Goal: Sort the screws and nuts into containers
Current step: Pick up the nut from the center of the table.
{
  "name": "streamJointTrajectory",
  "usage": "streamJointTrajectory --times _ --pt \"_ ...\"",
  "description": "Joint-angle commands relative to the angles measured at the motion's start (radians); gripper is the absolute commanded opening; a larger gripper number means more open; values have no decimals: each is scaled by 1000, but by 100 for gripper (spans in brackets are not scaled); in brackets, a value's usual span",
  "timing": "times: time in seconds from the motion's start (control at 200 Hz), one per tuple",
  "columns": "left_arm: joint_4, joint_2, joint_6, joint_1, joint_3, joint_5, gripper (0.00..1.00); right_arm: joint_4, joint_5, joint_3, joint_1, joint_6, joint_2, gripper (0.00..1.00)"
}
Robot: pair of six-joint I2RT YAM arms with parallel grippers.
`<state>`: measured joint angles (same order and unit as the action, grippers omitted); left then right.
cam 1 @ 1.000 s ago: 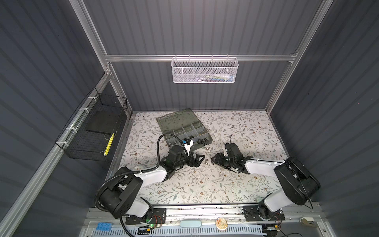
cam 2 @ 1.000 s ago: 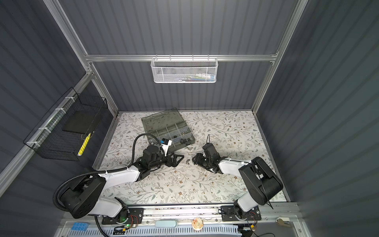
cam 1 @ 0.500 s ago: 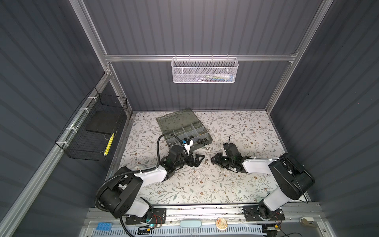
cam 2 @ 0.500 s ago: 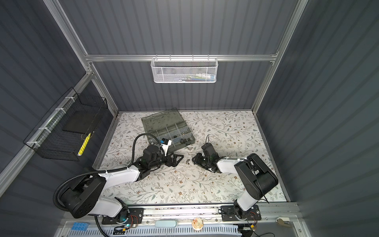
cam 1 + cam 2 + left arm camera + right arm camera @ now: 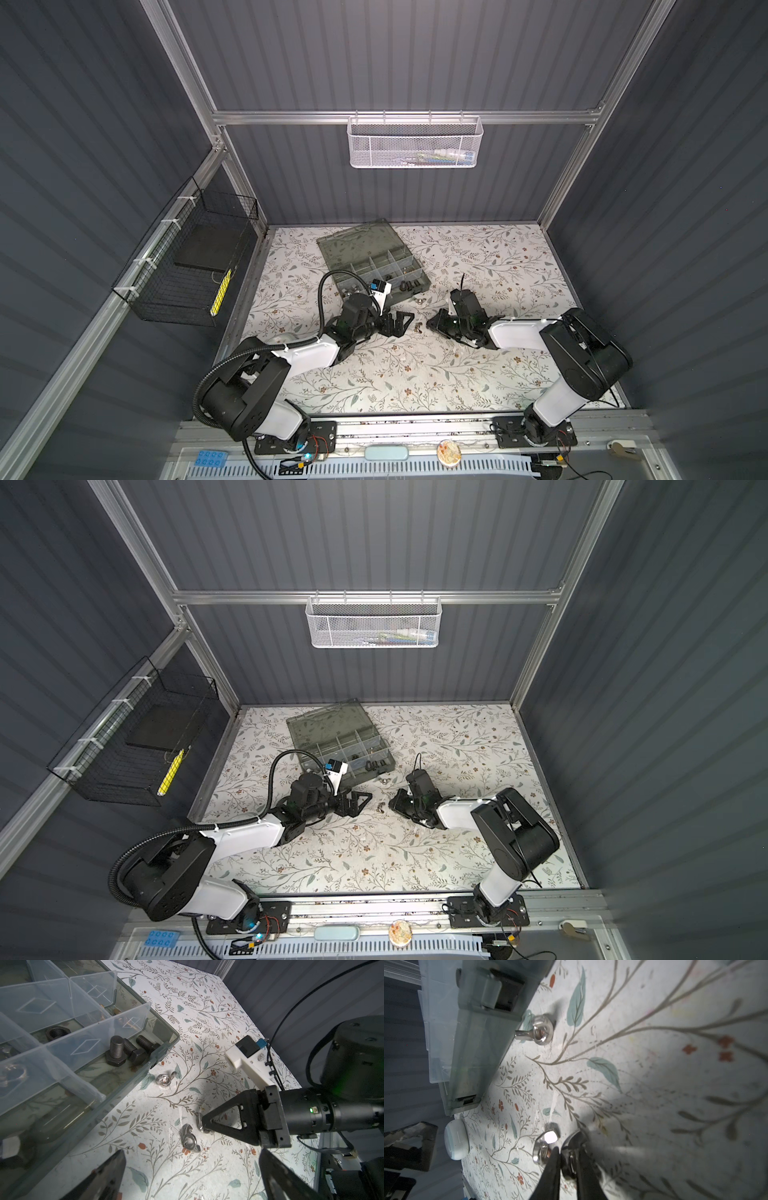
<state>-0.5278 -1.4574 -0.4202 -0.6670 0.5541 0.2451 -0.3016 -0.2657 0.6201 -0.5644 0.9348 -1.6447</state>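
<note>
Three silver wing nuts lie on the flowered table in front of the organizer case. My right gripper is down at the table, shut on one wing nut, which also shows at its fingertips from the left wrist. A second wing nut lies right beside it, and a third rests near the case wall. My left gripper hovers open just short of the pair, nothing between its fingers. Black screws and a dark hex nut lie in the containers. In both top views the grippers face each other.
The case's smoky lid lies open toward the back wall. A white mesh basket hangs on the back wall and a black wire basket on the left wall. The right arm's white camera mount sits close above the nuts.
My right gripper's fingers have closed onto the wing nut at the table, and that arm's elbow has shifted a little. The left arm and its open gripper have stayed put.
</note>
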Motion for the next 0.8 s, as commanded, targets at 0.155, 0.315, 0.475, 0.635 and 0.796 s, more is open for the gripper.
streamJointTrajectory --times 0.155,0.315,0.475,0.635,0.796 --pt "28 4 27 -5 18 -37 100 14 -11 -2 -3 24 17 9" --pt "37 29 29 -5 9 -62 100 -10 -32 -2 0 47 39 6" --pt "52 50 32 -5 1 -101 100 -52 -59 -9 6 82 51 5" --pt "67 81 38 -5 -8 -140 100 -97 -113 -15 11 109 60 3" --pt "82 107 43 -2 -14 -169 100 -197 -152 -34 18 158 58 3"
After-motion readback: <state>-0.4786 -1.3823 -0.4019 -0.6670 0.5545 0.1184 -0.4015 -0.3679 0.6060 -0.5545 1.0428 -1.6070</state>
